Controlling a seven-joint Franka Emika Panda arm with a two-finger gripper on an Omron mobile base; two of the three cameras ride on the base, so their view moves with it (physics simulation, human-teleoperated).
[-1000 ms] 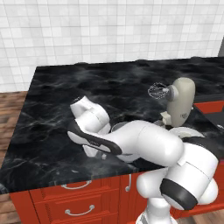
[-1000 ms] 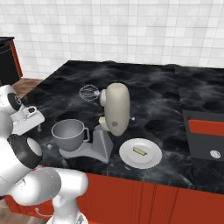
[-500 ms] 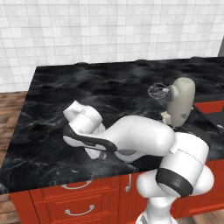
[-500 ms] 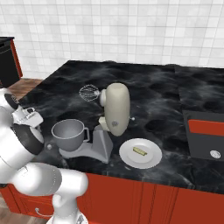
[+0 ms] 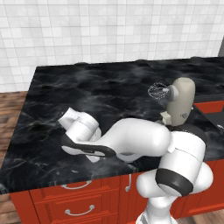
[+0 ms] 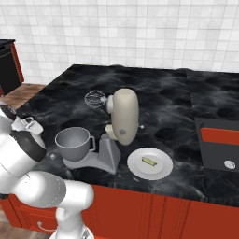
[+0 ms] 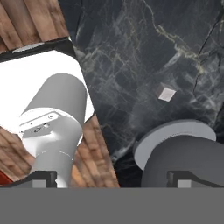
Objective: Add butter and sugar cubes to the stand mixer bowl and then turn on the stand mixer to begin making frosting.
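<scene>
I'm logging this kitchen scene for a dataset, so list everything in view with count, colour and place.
stand mixer: one, beige head tilted up, grey base and column, near the counter's front edge.
wire whisk: one, silvery, on the raised head.
stand mixer bowl: one, grey, on the mixer's base.
plate: one, white, on the counter right of the mixer in the right base view.
butter: one, pale yellow stick, on the plate.
sugar cube: one seen, white, on the counter beside the bowl.
counter: one, black marble, over red cabinets.
gripper: one, dark tips, open, holding nothing.
</scene>
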